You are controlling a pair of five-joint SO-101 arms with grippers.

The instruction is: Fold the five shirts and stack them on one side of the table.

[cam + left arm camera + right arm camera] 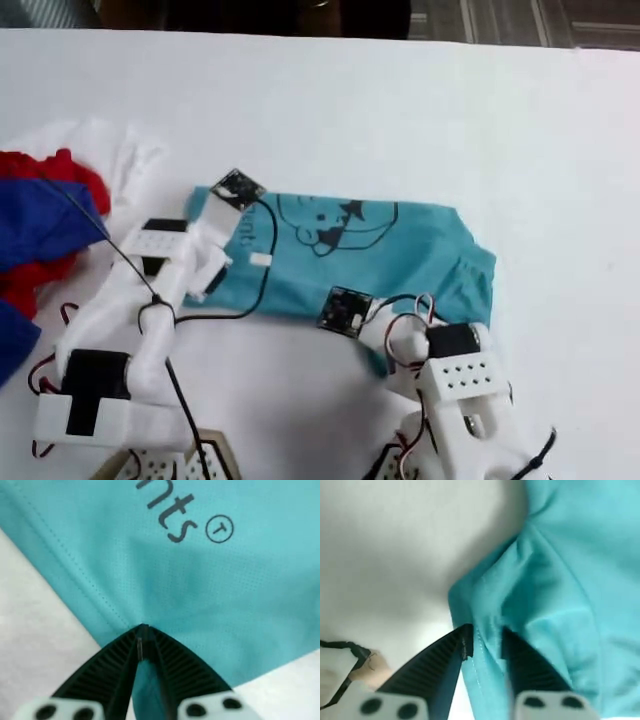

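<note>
Left hand [141, 630], pinched shut on the teal shirt [400, 262] hem, and right hand [485, 632], still partly open around bunched cloth, should lift together, evenly.

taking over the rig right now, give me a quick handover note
Left gripper: shut on the teal shirt, at its edge by the print.
Right gripper: still partly open around a bunched hem at the shirt's other end, near corner.
The teal shirt lies spread out on the table; a heap of red, blue and white clothes sits beside the left arm.
Done: no folded stack visible.
Left: fold the teal shirt, then the heap, and stack everything on one side.
</note>
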